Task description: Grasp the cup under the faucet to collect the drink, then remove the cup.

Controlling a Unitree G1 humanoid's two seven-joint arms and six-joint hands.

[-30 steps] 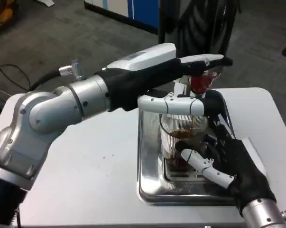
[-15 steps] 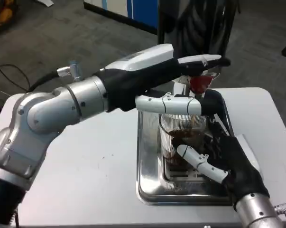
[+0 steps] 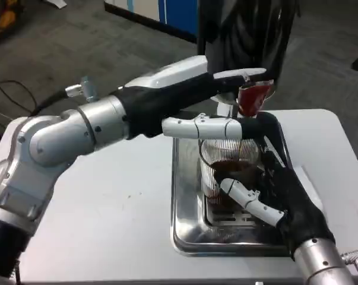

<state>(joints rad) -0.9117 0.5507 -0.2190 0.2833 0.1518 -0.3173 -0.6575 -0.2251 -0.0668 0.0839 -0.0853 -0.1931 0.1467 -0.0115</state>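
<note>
Left hand [image 3: 193, 95]: reaches across to red faucet lever [image 3: 253, 98], drawn slightly back over the last second; grasp unclear. Cup [image 3: 226, 163]: on steel drip tray [image 3: 187, 228] under faucet, part-filled with dark drink. Right hand [image 3: 273, 193]: wrapped around cup, shifted closer; removal likely next.

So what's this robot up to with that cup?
It is filling a drink. Its right hand holds a clear ribbed cup standing in a metal drip tray under a dispenser's red tap. Its left hand reaches across to the tap, fingers at the lever. Dark liquid already sits in the cup, which has not been taken away yet.
</note>
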